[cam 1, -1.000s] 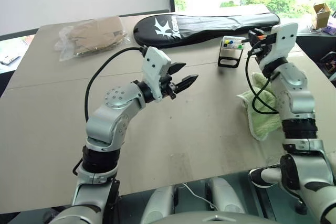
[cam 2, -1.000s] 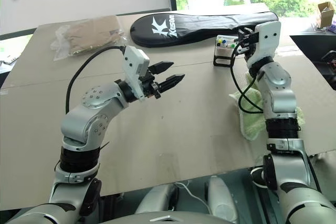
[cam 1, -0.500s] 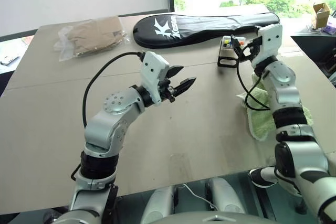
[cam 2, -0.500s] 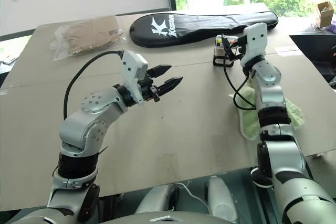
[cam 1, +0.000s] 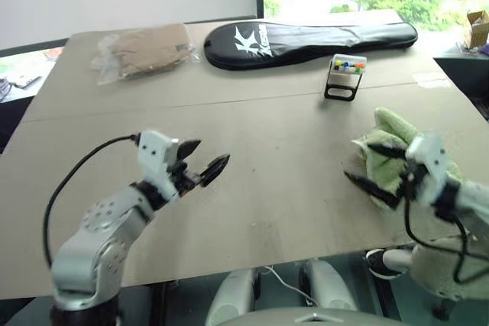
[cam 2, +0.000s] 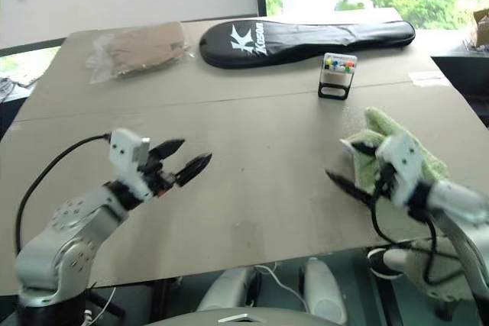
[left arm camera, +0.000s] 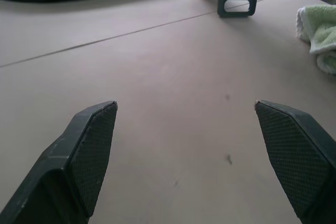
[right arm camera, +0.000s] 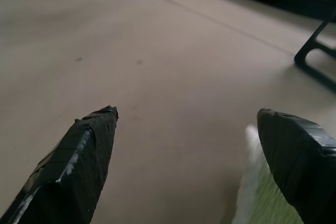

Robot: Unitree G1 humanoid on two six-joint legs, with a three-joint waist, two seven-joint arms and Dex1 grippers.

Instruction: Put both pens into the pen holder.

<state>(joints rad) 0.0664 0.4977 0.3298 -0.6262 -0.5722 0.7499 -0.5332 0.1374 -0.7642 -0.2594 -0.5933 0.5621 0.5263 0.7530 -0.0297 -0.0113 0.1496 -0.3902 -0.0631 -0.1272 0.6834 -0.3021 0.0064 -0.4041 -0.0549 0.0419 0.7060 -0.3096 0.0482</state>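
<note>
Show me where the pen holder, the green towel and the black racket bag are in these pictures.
pen holder (cam 1: 344, 74), left eye view, on its black frame.
green towel (cam 2: 380, 124), right eye view, on its upper fold.
black racket bag (cam 1: 306, 36), left eye view, on the middle of its body.

- Left end effector (cam 1: 205, 162): lower left of the head view, fingers spread wide, nothing between them, pointing toward frame centre; arm bent beneath it.
- Right end effector (cam 1: 373, 169): lower right, fingers parted wide and empty, pointing left toward centre.
</note>
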